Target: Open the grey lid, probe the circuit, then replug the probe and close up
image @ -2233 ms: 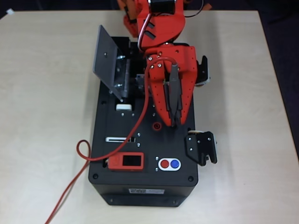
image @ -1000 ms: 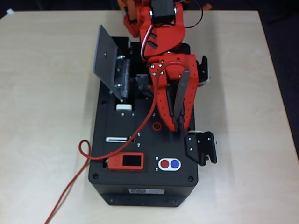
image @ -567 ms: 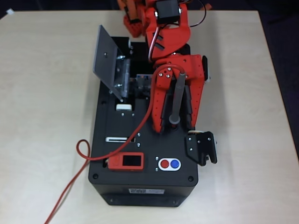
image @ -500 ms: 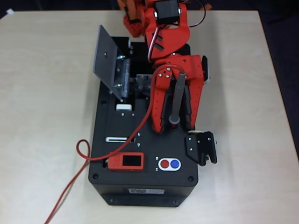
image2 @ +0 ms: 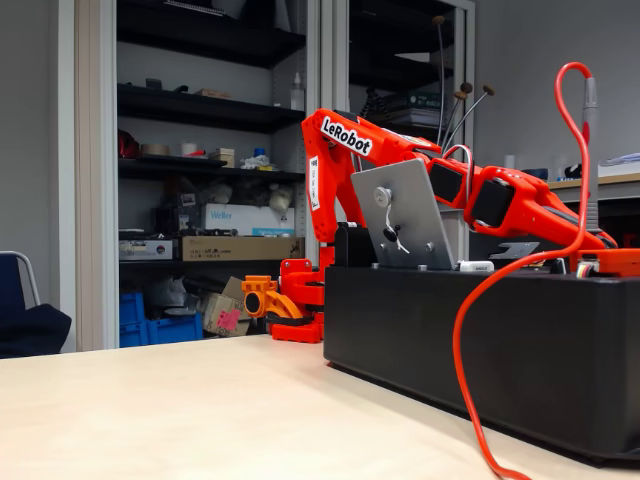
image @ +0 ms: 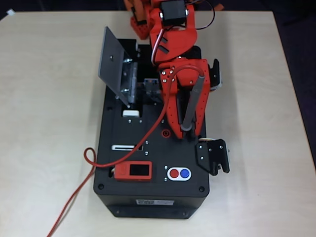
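Since half-second back, gripper [image: 186,129] pinching probe [image: 193,104]; probe's long axis tilting down toward red socket [image: 167,133], apparently just left of tip; grey lid [image: 111,64] standing open.

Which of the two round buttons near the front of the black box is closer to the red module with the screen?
The red button, left of the blue button in the overhead view, on the side facing the red module.
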